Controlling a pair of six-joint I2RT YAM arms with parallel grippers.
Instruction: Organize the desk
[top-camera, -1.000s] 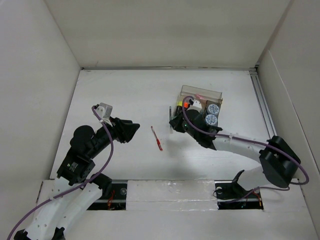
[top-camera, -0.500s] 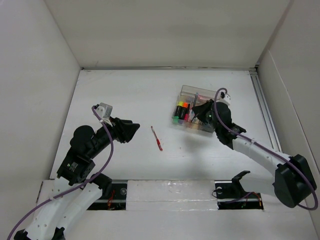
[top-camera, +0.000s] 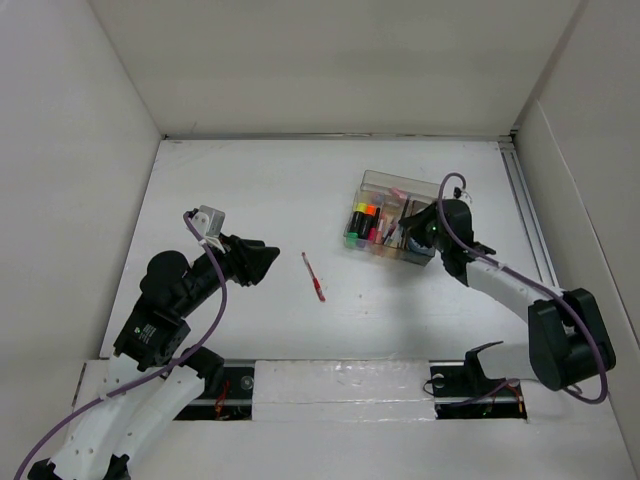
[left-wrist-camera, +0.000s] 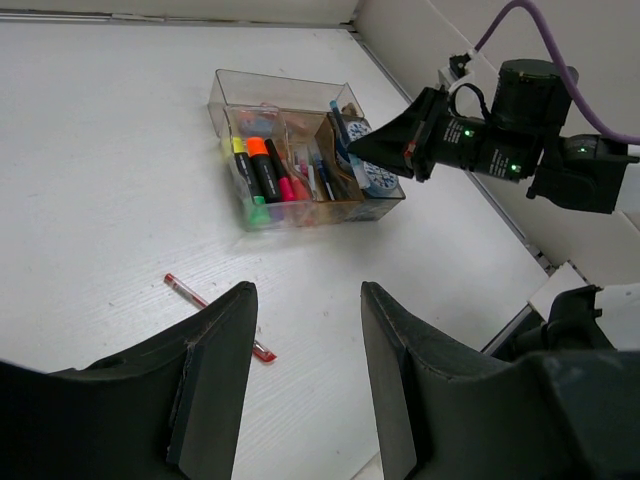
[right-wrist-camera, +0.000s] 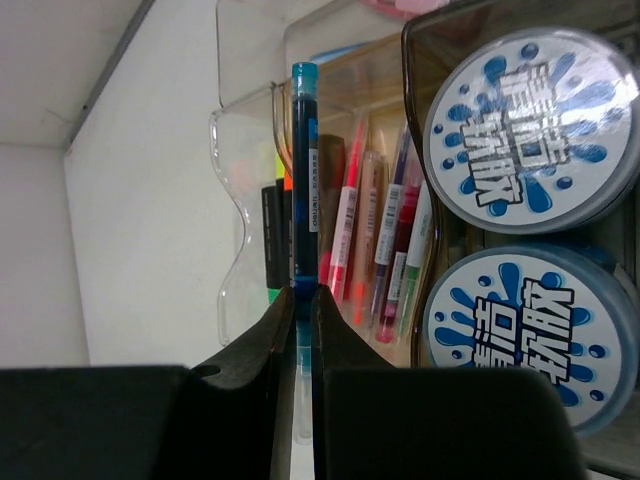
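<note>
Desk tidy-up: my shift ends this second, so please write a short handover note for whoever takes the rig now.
Right claw: shut on a blue pen, held at the pen section of the clear organizer; not released.
Left claw: open, empty, hovering over the desk near the red pen.
Done: highlighters and several pens already sit in the organizer.
Left: drop the blue pen in, then fetch the red pen, which lies loose on the desk.
</note>
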